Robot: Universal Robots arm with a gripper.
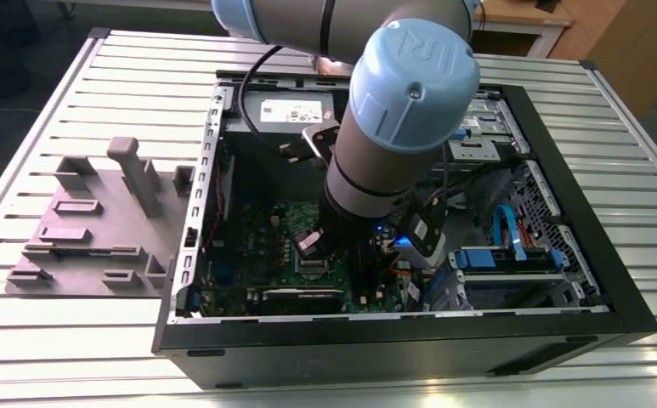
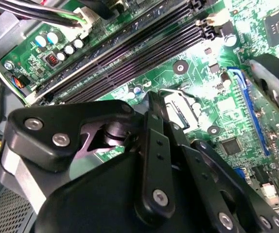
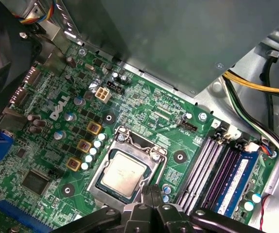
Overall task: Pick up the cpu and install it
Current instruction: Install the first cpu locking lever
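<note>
Cpu (image 3: 123, 174) seen seated in socket (image 3: 125, 170) on motherboard (image 3: 144, 104); gripper (image 3: 151, 198) poised just beside it, jaws pressed together, nothing pinched. Risk judged: chip nudged askew, socket pins bent if pressed.

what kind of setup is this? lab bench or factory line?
Probably a lab test bench: an open black desktop computer case lies on a slatted aluminium table, beside a grey plastic fixture block. The silvery square cpu sits in the green motherboard.
</note>
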